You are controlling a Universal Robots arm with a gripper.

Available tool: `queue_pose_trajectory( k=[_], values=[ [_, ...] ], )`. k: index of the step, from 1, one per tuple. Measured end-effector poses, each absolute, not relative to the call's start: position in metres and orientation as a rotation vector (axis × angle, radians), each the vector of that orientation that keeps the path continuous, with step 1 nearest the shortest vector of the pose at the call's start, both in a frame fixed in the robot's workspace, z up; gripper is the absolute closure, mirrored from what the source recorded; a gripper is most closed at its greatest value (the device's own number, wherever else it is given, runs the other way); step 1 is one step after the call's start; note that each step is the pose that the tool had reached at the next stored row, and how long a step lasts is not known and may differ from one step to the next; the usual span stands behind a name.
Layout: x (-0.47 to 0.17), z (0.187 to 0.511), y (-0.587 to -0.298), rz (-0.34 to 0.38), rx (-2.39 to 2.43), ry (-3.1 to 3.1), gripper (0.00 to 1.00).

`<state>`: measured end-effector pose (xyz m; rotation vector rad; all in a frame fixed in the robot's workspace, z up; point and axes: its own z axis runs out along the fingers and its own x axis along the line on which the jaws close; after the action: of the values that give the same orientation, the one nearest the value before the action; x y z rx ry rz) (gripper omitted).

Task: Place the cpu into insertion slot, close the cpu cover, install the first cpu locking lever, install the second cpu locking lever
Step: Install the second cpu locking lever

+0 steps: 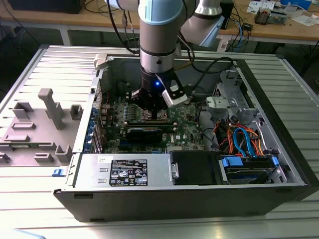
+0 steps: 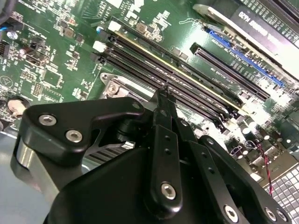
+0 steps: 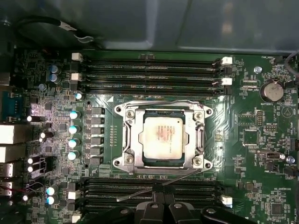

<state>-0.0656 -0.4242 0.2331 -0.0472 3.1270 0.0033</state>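
In the first wrist view the silver-topped cpu (image 3: 162, 136) lies flat in the insertion slot (image 3: 202, 162) on the green board. The cpu cover (image 3: 132, 140) lies closed around it as a silver frame. One thin wire locking lever (image 3: 163, 101) runs flat along the socket's side away from the gripper. The other lever (image 3: 135, 195) slants loose across the memory slots on the near side. My gripper (image 3: 161, 191) is shut, its tips meeting right at this slanted lever; they do not pinch it. The exterior view shows the gripper (image 1: 152, 114) low over the board, and the second wrist view shows the gripper (image 2: 163, 92) by the memory slots.
The open computer case (image 1: 279, 149) walls in the board. Long black memory slots (image 3: 149, 74) flank the socket on both sides. A black card (image 1: 144, 133), the power supply (image 1: 124, 172) and a bundle of orange and blue cables (image 1: 241, 139) lie nearby. A grey fixture (image 1: 47, 119) stands outside the case.
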Motion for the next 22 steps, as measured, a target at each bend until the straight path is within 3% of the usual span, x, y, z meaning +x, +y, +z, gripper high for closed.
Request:
queue_pose_trajectory(
  k=[22],
  values=[
    [-0.077, 0.223, -0.424, 0.003, -0.047, 3.127, 0.89]
  ],
)
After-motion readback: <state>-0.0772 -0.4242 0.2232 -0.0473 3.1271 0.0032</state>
